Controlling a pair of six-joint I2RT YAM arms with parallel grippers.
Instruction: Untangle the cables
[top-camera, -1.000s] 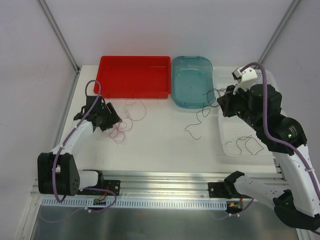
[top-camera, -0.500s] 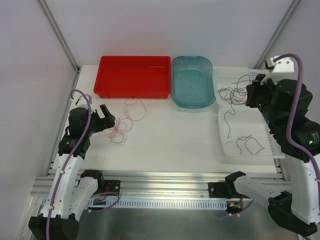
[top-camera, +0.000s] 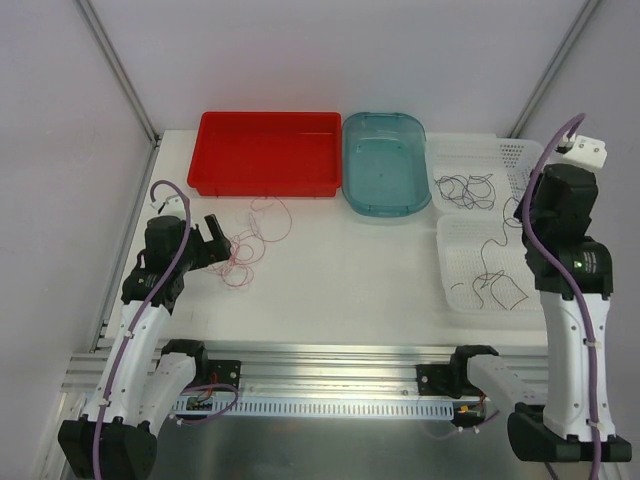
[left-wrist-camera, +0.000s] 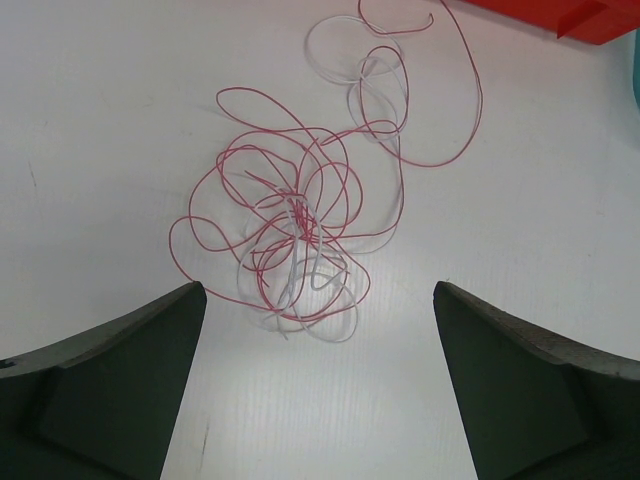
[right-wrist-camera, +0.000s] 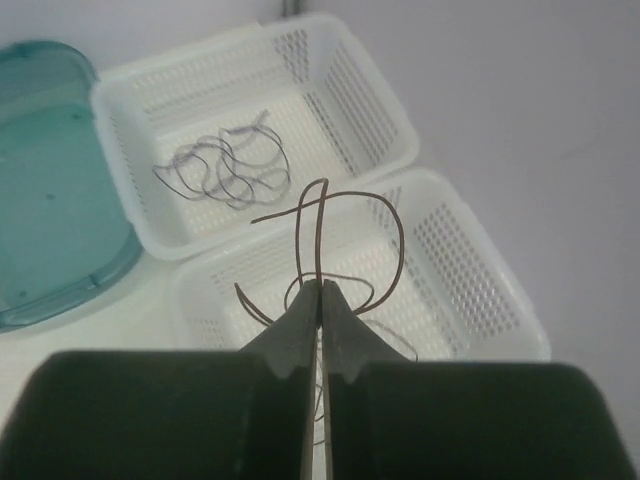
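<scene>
The wires are hair-thin, nearly weightless and springy. They hold their curls, snag on one another and would likely slip from a loose pinch. A firm grip on a free end or an outer loop therefore seems wiser than a grab at the knotted middle.

The red and white tangle (left-wrist-camera: 300, 225) lies at the 9 o'clock side of the counter (top-camera: 340, 270). In the left wrist view one long red loop trails out toward 1 o'clock, and it looks the easiest place to take hold. The left tool (left-wrist-camera: 318, 292) is released, its fingers spread wide. It points at the knot from the 6 o'clock side, with the nearest loops between the tips. The left arm is bent low, its forearm reaching toward 12 o'clock.

The right tool (right-wrist-camera: 321, 290) is clenched on a dark strand (right-wrist-camera: 318, 225), pinched so that curls spring free above the tips. The right arm stands tall at the 3 o'clock side, its wrist tipped down over the near basket (right-wrist-camera: 470, 290). More black strands (right-wrist-camera: 225, 165) rest in the far basket (right-wrist-camera: 340, 80), at 12 o'clock from the near one.
</scene>
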